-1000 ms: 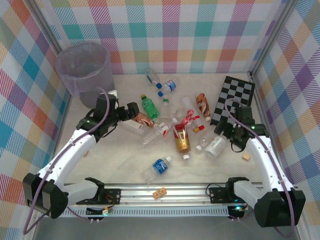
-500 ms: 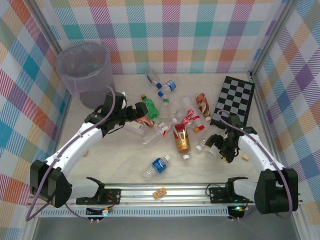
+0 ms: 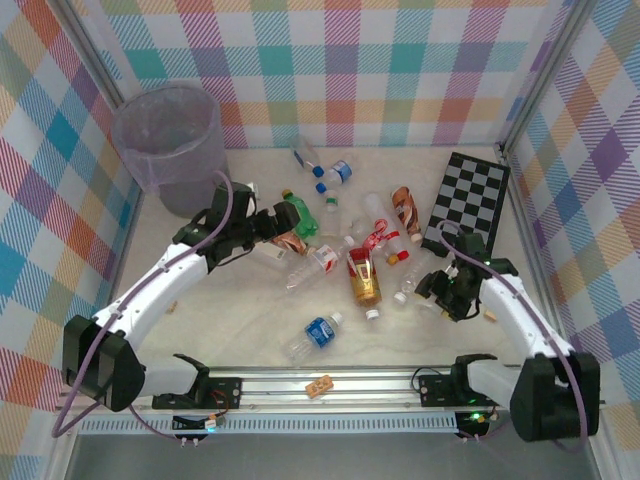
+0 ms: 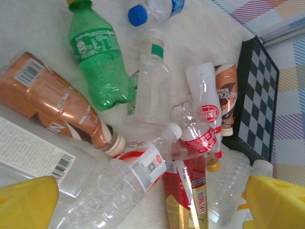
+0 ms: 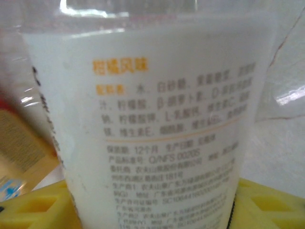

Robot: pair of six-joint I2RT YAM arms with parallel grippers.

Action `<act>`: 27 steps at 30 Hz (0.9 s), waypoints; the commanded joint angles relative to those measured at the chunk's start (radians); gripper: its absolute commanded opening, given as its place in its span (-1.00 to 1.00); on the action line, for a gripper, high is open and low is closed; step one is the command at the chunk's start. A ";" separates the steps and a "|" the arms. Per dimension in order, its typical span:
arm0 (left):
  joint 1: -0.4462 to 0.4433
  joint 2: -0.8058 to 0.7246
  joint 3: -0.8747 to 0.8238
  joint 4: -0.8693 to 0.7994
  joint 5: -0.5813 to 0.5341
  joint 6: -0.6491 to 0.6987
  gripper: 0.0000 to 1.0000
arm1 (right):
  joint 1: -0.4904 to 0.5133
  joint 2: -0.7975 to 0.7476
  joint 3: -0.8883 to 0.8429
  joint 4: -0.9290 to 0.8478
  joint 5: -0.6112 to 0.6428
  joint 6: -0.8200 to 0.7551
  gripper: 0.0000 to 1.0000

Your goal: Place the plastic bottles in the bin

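Observation:
Several plastic bottles lie scattered mid-table: a green one point(image 3: 298, 212), a red-and-gold one point(image 3: 363, 280) and a clear blue-labelled one point(image 3: 318, 333) nearer the front. The grey-lavender bin point(image 3: 170, 140) stands at the far left. My left gripper point(image 3: 272, 225) hovers open beside the green bottle. In the left wrist view, the left gripper point(image 4: 150, 193) is above a clear red-labelled bottle point(image 4: 138, 167), with the green bottle point(image 4: 97, 62) and an amber bottle point(image 4: 57, 107) beyond. My right gripper point(image 3: 437, 288) is low at the right. In the right wrist view, the right gripper point(image 5: 152, 202) has its yellow fingers against both sides of a white-labelled bottle point(image 5: 157, 119).
A black-and-white checkerboard point(image 3: 470, 200) lies at the far right, just behind the right gripper. A small tan wooden block point(image 3: 490, 314) sits by the right forearm. Checked walls close in the table on three sides, and a metal rail point(image 3: 330, 385) runs along the front.
The right gripper has dropped onto the white-labelled bottle and its fingers have closed in on it. The left gripper has crept right toward the green bottle.

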 commanded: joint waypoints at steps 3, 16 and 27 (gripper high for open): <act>-0.018 0.022 0.016 0.225 0.155 -0.080 0.99 | 0.029 -0.073 0.168 -0.019 -0.161 -0.135 0.25; -0.139 0.085 0.014 0.505 0.261 -0.250 0.99 | 0.293 0.194 0.409 0.330 -0.645 -0.391 0.19; -0.208 0.181 0.061 0.504 0.229 -0.268 0.86 | 0.371 0.305 0.453 0.455 -0.676 -0.355 0.20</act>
